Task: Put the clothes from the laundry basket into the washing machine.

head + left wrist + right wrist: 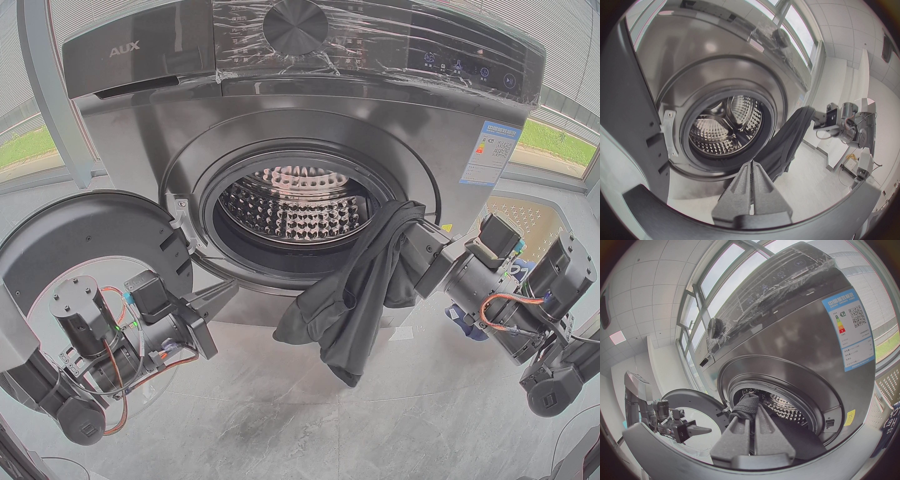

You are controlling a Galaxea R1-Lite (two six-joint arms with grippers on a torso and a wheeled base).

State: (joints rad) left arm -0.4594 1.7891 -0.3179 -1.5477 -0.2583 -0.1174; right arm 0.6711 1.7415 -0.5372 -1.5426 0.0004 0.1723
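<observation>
Black cloth is bunching between the fingers of the right hand (414, 230), which is pinching the garment (353, 294) at about 3 o'clock on the rim of the drum opening (294, 206). From that grip the garment is hanging outside the drum, draping down past 4 and 5 o'clock across the front of the washing machine (156, 125) toward the grey floor (281, 406); whether its lowest fold is touching the floor I cannot tell. The left hand (225, 290) is holding nothing, its fingers pressed together, and is hovering just below the rim at about 7 o'clock. The door (94, 225) is standing wide open at 9 o'clock. The laundry basket (531, 219), pale and perforated, is sitting beyond the right arm at 3 o'clock.
</observation>
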